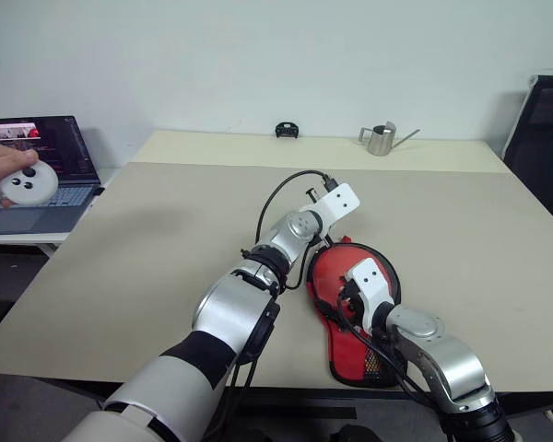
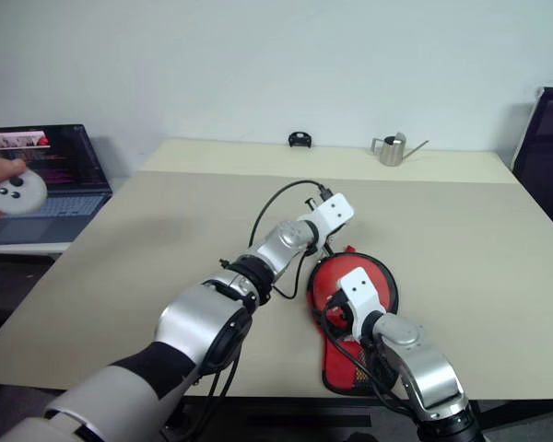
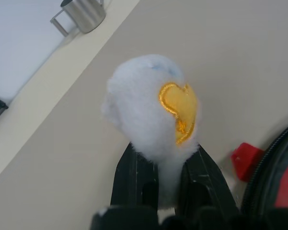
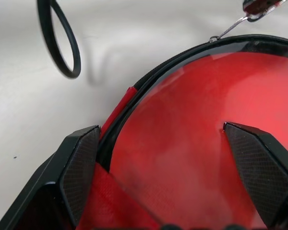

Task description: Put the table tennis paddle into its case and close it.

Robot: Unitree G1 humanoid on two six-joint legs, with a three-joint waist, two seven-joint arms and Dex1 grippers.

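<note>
Case (image 1: 355, 313) flat on bench (image 1: 166, 239) near front edge, red paddle face (image 4: 192, 143) showing in its open mouth. Right gripper (image 4: 163, 167) spread wide over it; left gripper (image 3: 168, 184) pinching white plush toy (image 3: 151, 112). Probably soft, floppy fabric: best held at zipper rim

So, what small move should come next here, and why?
Probably lower the open right fingers to press the case down. The left fingers are shut on a white fluffy tag near the zipper edge, so the case likely needs steadying before any pull.
</note>
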